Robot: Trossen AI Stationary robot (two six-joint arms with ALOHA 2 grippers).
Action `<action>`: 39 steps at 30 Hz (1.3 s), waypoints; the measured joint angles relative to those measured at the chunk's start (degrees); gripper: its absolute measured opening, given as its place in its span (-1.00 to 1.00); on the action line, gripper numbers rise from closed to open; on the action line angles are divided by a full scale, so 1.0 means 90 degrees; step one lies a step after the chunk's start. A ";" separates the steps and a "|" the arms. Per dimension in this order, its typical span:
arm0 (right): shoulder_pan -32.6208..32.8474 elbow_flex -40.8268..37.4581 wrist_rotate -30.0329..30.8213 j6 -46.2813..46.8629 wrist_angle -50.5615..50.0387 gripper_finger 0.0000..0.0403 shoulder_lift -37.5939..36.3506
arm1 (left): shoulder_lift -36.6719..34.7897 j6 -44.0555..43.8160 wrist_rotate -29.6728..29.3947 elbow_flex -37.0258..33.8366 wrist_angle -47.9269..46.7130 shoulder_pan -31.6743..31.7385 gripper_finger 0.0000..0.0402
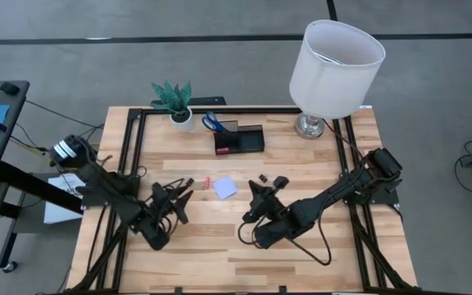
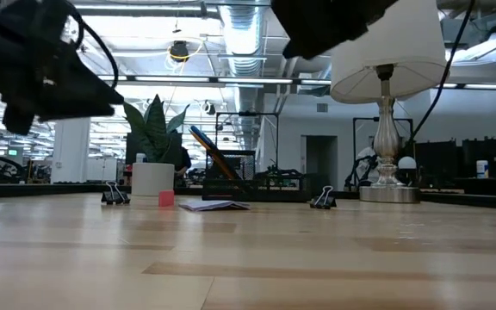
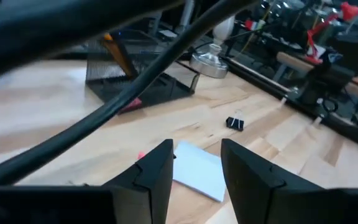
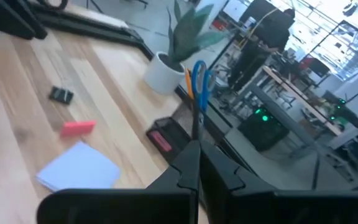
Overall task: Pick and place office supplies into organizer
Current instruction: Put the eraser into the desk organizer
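Observation:
The black organizer (image 1: pixel 238 139) stands at the table's far middle, with blue-handled scissors (image 4: pixel 199 78) upright in its taller part and a red thing (image 4: pixel 160 140) lying in the lower one. On the table nearer me lie a pale note pad (image 1: pixel 225 188), a small red bit (image 1: pixel 206 183) and two black binder clips (image 2: pixel 115 195) (image 2: pixel 323 199). My left gripper (image 1: pixel 182 197) hovers open just left of the pad, which shows beyond its fingertips (image 3: pixel 197 171). My right gripper (image 1: pixel 256 197) hovers shut to the right of the pad (image 4: pixel 79 168), pointing toward the organizer.
A white plant pot (image 1: pixel 182 117) stands left of the organizer. A lamp with a white shade (image 1: pixel 337 57) takes up the far right corner. A black frame runs along the table's left, far and right edges. The near half of the table top is bare wood.

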 joint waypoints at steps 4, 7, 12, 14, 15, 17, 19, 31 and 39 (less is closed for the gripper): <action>0.0005 0.0000 -0.0002 0.0369 -0.0498 -0.99 0.0000 | 0.0354 0.0047 0.0236 0.0002 0.0509 0.0227 -0.38; 0.0003 0.0000 0.0000 0.0464 -0.0699 -0.99 0.0000 | 0.0531 0.0335 0.0305 0.0005 0.0783 0.0359 -0.38; -0.0007 0.0000 0.0003 0.0471 -0.0971 -0.99 0.0000 | 0.0981 0.0730 0.0149 0.0059 0.1374 0.0514 -0.37; -0.0012 0.0000 0.0002 0.0470 -0.1078 -0.99 0.0000 | 0.1166 0.0935 0.0182 0.0160 0.1414 0.0597 -0.37; -0.0008 0.0000 0.0003 0.0471 -0.1138 -0.99 0.0000 | 0.1249 0.1047 0.0194 0.0203 0.1411 0.0629 -0.37; -0.0001 0.0000 0.0002 0.0471 -0.1303 -0.99 0.0001 | 0.1432 0.1293 0.0273 0.0325 0.1413 0.0690 -0.37; 0.0000 0.0000 0.0000 0.0486 -0.1420 -0.99 0.0002 | 0.1582 0.1437 0.0340 0.0445 0.1421 0.0709 -0.37; -0.0049 0.0000 0.0233 0.2091 -0.3254 -0.99 0.0005 | 0.2635 0.1119 0.0228 0.1361 0.1406 0.0746 -0.37; 0.0012 0.0000 0.0279 0.2870 -0.3987 -0.99 0.0009 | 0.2878 0.0616 0.0380 0.1532 0.1046 0.0663 -0.47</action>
